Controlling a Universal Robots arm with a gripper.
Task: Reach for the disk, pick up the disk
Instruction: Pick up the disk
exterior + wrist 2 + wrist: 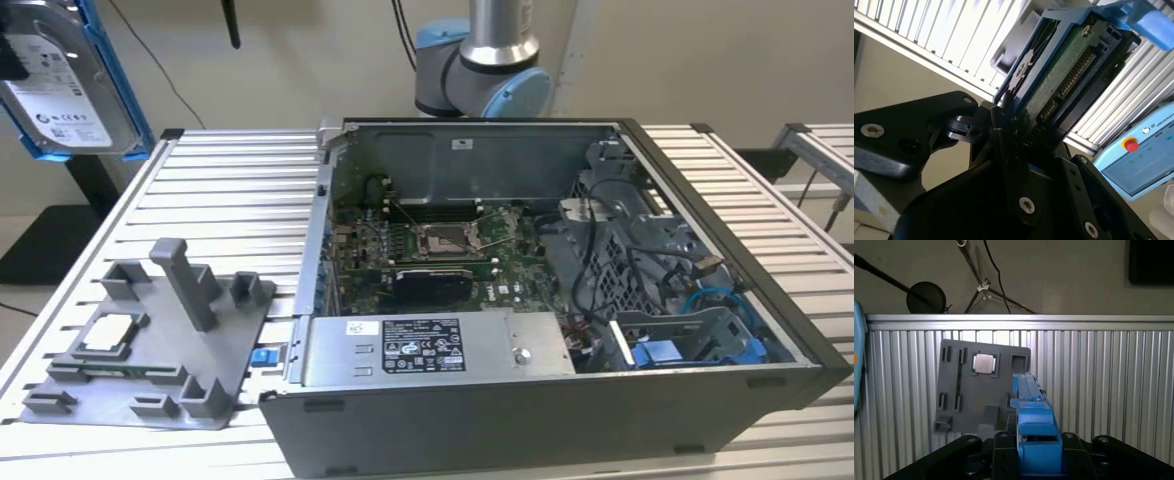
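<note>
We've got the black gripper [1016, 127] clamped on the flat silver-grey disk [64, 100], its blue plastic rails showing, above the ribbed metal table [227, 190].

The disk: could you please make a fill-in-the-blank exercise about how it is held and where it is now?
The black end effector is ____ on the flat silver-grey metal disk with a white label.
The plastic rails along the disk's edges are ____.
In the exterior view, the disk is to the ____ of the open dark grey computer case.
Missing words: shut; blue; left.
</note>
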